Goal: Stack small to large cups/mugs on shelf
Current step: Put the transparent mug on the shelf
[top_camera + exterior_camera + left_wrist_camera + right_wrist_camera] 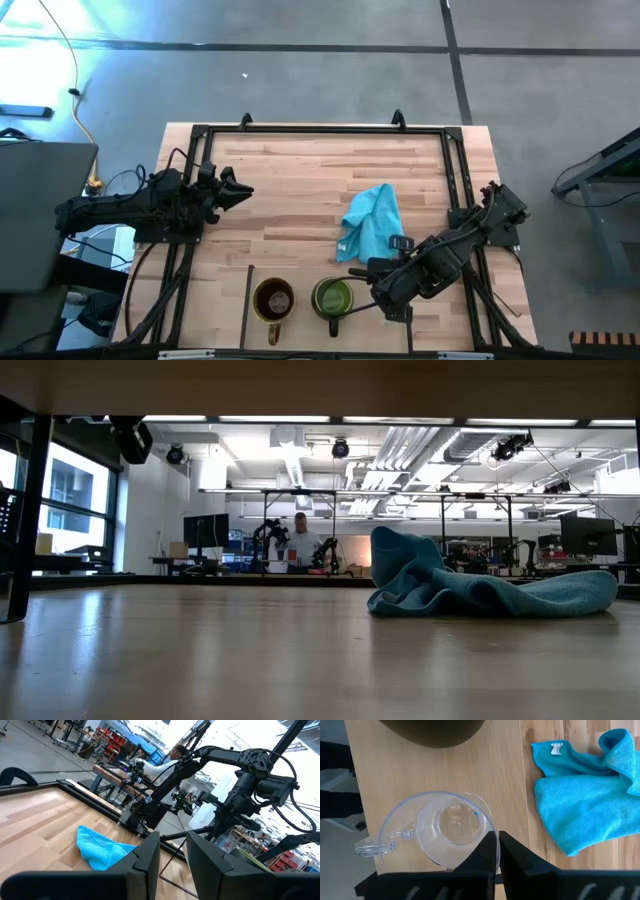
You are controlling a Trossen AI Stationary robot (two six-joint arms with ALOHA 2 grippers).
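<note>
At the near edge of the tabletop (300, 190), the brown mug (273, 301) and the green mug (333, 297) stand side by side on the smooth shelf (222, 312), both upright and open to the ceiling, with a thin black bar (248, 305) just beside the brown one. The right gripper (388, 304) hangs low right next to the green mug. Its wrist camera looks straight down into the clear glass cup (437, 832), which has a small clear handle sticking out to one side. The right fingers (485, 852) are clenched tight together on the cup's rim, one pad seemingly inside the wall and one outside. The dark curve of another mug (432, 731) lies just beyond the glass. The turquoise cloth (372, 222) lies crumpled on the wood, near the right arm but apart from the mugs. The left gripper (243, 190) waits over the left side of the tabletop, well away from the cups, its fingers (145, 860) parted a little with nothing between them. Far across the room, a person (299, 540) stands at a bench.
</note>
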